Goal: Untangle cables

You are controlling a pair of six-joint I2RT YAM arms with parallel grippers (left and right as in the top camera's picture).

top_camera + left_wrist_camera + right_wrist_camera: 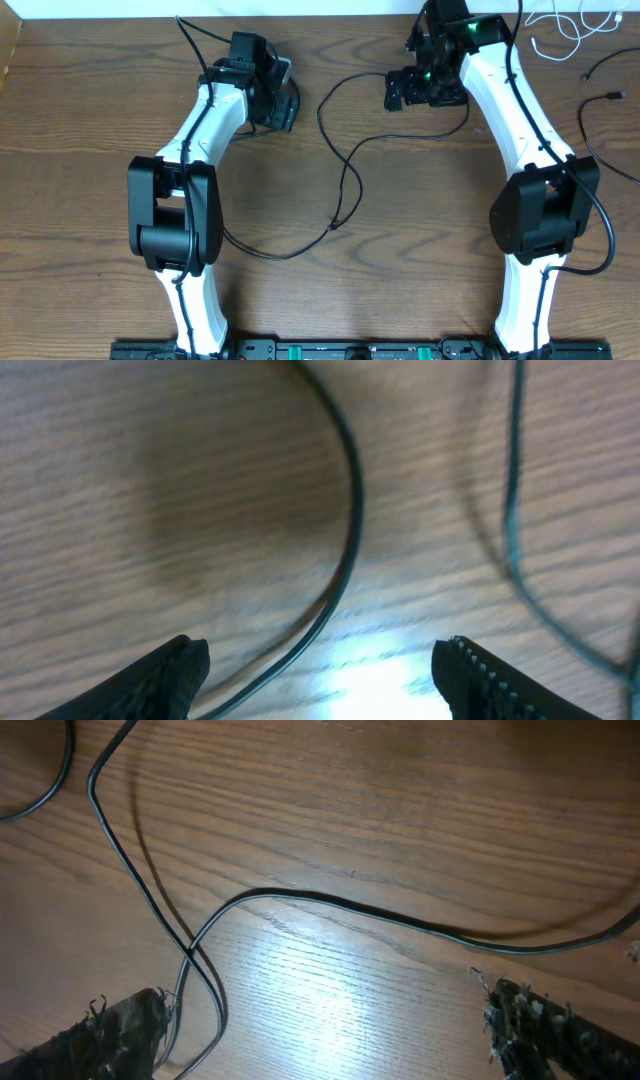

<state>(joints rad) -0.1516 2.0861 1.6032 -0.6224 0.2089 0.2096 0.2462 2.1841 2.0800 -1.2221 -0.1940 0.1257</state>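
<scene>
Black cable sprawls at frame centre, crossing itself; white cable lies apart, upper right. Separation looks done; the crossing remains. Left gripper and right gripper hover above, jaws wide, empty.

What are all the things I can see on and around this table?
black cable: one, black, mid-table, winding between the two arms
white cable: one, white, far right corner
dark cord ends: two, black, right edge; whether they are one cord cannot be told
table: one, brown wood, under everything
left arm: one, white and black, left side
right arm: one, white and black, right side
left gripper: one, black, open over the black cable
right gripper: one, black, open over the black cable
</scene>
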